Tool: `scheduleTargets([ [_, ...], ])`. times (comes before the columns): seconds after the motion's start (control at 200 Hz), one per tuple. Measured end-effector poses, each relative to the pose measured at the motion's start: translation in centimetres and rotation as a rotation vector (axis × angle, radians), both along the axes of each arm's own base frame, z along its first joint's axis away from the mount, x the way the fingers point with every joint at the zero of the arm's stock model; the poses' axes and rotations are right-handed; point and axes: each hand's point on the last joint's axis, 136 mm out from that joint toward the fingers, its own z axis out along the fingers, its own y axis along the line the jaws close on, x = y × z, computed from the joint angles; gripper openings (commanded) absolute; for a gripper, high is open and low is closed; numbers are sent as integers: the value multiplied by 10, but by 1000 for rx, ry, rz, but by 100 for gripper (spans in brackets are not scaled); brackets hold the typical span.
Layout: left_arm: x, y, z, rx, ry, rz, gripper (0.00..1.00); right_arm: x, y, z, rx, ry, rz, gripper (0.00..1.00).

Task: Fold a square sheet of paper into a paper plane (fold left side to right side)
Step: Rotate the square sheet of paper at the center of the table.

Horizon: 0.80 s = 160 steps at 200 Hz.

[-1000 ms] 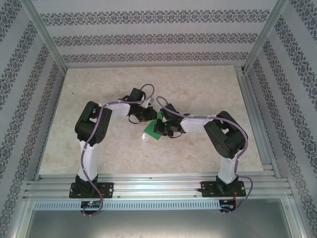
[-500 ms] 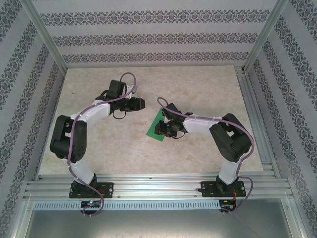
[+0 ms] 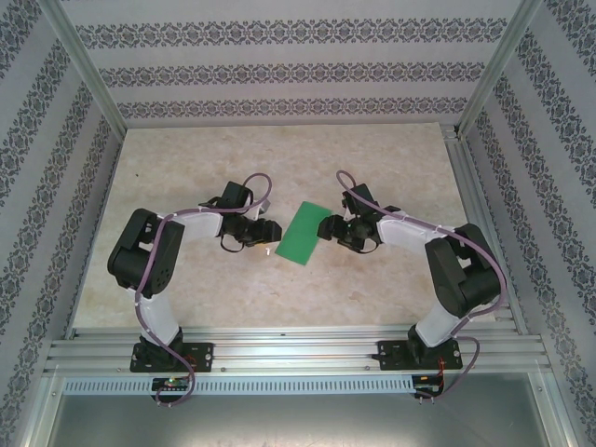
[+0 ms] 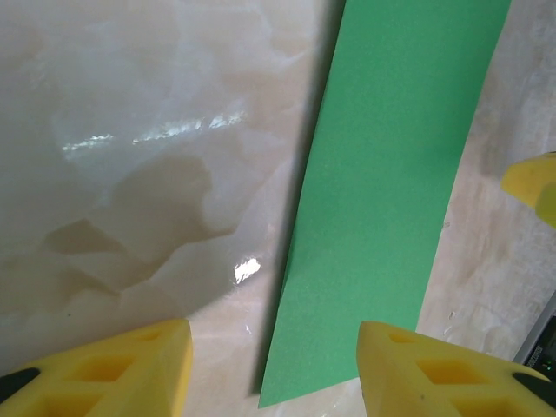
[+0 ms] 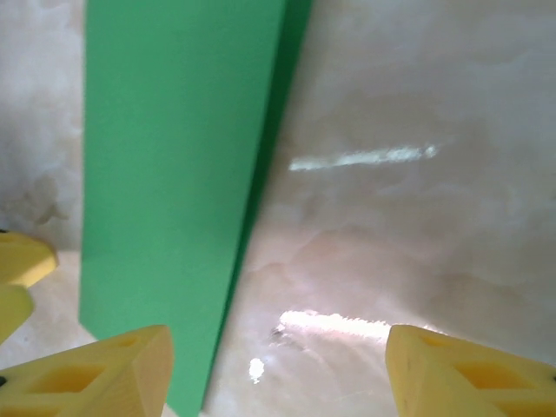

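Note:
The square sheet of paper (image 3: 304,233) lies flat mid-table as a narrow bright green rectangle, tilted slightly. My left gripper (image 3: 271,232) sits just left of it, open, nothing between its yellow fingers. My right gripper (image 3: 326,226) sits at its right edge, open and empty too. In the left wrist view the sheet (image 4: 391,200) runs up from between the left gripper's (image 4: 274,373) fingers, its left edge casting a shadow. In the right wrist view the sheet (image 5: 174,174) lies left of centre, its near end beside the left finger of the right gripper (image 5: 278,373).
The marble-look table (image 3: 186,168) is walled by patterned panels and aluminium posts. A metal rail (image 3: 298,349) with both arm bases runs along the near edge. A tip of the other gripper (image 4: 534,182) shows past the sheet.
Both grippers have opened and drawn back off the sheet. The left arm swung out and returned to its left side; the right gripper backed off to the right. The sheet now lies free.

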Motion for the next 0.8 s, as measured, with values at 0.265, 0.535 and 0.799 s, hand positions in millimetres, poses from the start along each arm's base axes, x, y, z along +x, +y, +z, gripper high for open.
scheduleTargets([
  [0.265, -1, -7, -4, -1, -1, -2, 38, 11, 0, -13, -12, 83, -20, 60],
  [0.535, -19, -30, -7, -27, 6, -54, 25, 14, -1, -15, -54, 174, -31, 53],
  [0.799, -26, -25, -5, -22, 17, -29, 6, 42, 13, 0, -26, 53, 11, 54],
])
